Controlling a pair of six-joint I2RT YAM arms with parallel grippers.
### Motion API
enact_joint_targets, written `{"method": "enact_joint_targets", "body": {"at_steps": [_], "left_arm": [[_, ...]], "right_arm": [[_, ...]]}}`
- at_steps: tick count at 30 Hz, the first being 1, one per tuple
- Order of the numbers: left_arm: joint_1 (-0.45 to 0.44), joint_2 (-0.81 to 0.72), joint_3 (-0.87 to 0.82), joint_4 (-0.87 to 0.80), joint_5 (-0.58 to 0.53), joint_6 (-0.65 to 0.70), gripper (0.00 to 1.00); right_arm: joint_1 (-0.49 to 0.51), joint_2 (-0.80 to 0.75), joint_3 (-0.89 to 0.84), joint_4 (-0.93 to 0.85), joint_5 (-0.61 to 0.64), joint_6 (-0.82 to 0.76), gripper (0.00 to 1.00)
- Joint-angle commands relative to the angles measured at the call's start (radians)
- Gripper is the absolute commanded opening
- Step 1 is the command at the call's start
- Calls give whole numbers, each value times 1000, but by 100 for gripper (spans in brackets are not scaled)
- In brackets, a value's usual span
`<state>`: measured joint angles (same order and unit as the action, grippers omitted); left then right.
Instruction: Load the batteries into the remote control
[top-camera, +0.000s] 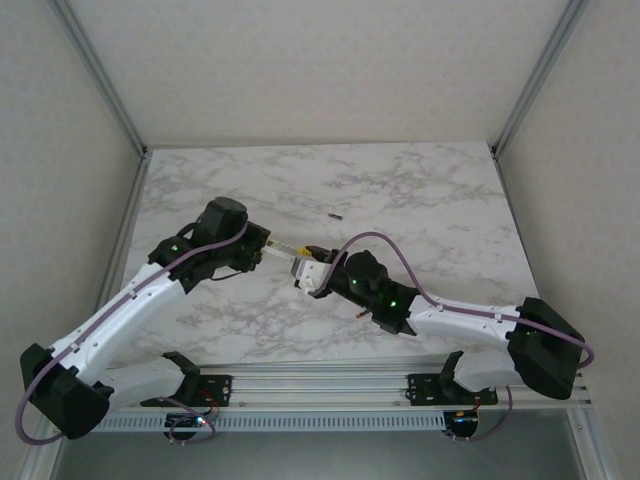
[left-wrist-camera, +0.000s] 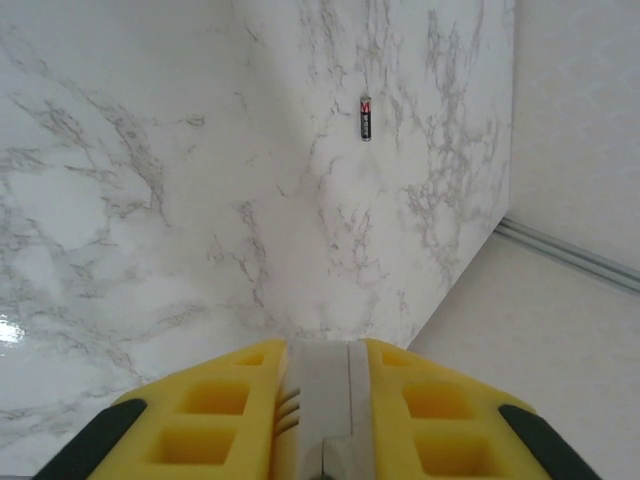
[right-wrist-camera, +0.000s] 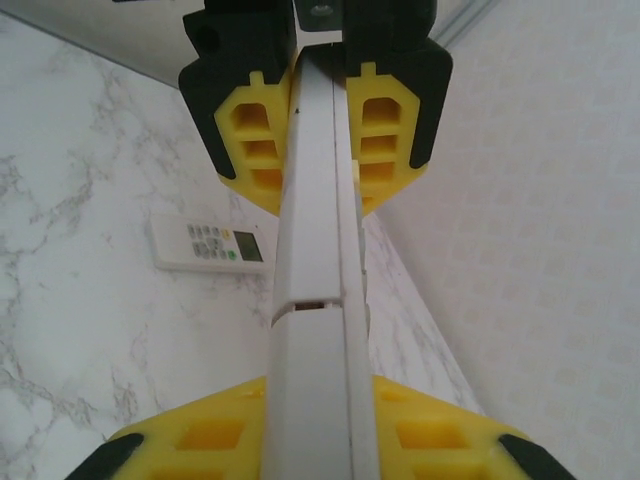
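Top external: the left gripper (top-camera: 274, 245) and right gripper (top-camera: 303, 272) meet mid-frame above the table (top-camera: 430, 200). A white remote (top-camera: 287, 247) is bridged between them, off the surface.

The left jaws are clamped on one end of the remote. Left wrist shows the yellow fingers (left-wrist-camera: 250, 365) pressed to both of its sides. The right jaws look clamped on the other end. In right wrist its fingers (right-wrist-camera: 150, 445) sit tight against the remote at frame bottom, with the left gripper's at frame top. The remote is edge-on there with a seam across it mid-frame. I cannot tell if the battery bay is open.

Two batteries are visible, one partly under the right arm, the other flat on the table just up and right of the meeting grippers, apart from both and from the remote. Its long axis runs roughly left-right in top external. In left wrist it sits upper centre with its long axis up-down the frame, about in line with where the left jaws point.

Both grippers are about equally near and neither is free. Judgement: one arm must let go to fetch it. The left faces it head-on, and its jaws close across the battery's thin width.

A second remote (right-wrist-camera: 212, 245) lies face up on the table, left of centre in right wrist.
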<state>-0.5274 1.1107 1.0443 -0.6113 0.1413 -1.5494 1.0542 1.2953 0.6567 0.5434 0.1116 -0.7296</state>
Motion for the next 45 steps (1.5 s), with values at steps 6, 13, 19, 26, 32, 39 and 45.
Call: {"method": "enact_joint_targets", "body": {"at_steps": [6, 13, 19, 26, 32, 39, 45], "left_arm": [[93, -81, -18, -53, -58, 5, 0], [92, -47, -82, 8, -12, -3, 0], [90, 23, -97, 26, 40, -9, 0], [83, 30, -89, 7, 28, -12, 2], [81, 17, -97, 11, 37, -18, 3], [95, -19, -109, 51, 18, 16, 25], [105, -110, 6, 145, -258, 509, 93]], "right_arm": [[-31, -93, -126, -43, 54, 107, 21], [-36, -112, -97, -142, -43, 202, 22], [-33, -58, 67, -282, -39, 531, 49], [-5, 80, 141, -221, -159, 210, 49], [-5, 195, 232, -171, -172, 195, 23], [-33, 163, 224, -183, -168, 357, 5], [-239, 162, 367, -609, -773, 650, 4]]}}
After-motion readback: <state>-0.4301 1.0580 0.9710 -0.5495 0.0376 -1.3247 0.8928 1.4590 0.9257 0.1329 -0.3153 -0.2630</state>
